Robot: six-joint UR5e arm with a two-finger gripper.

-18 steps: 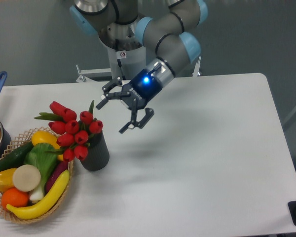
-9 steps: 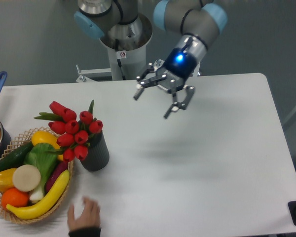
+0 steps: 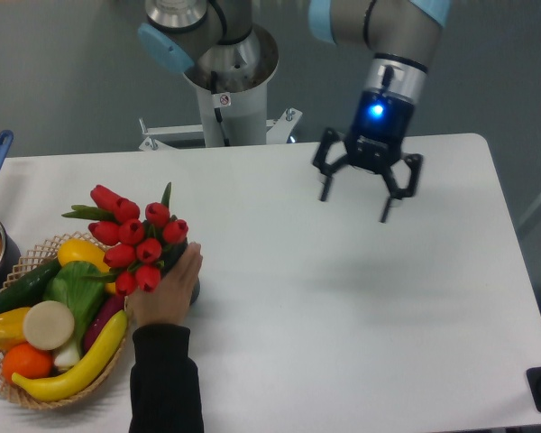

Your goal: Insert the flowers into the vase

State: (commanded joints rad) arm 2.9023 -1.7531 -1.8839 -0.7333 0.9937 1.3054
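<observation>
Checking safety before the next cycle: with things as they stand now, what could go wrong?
A person's hand is wrapped around the vase, so any arm motion toward that side could strike it. The flowers lean out over the basket and look top-heavy, so moving the vase may tip it or spill them. The gripper hangs open and empty above the table, well to the side, so that risk looks low for now.

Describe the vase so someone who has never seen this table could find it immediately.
Start at the wicker basket of fake vegetables at the table's left edge. Just right of it stands the vase, mostly covered by a person's hand. It is the dark container with red flowers sticking out.
</observation>
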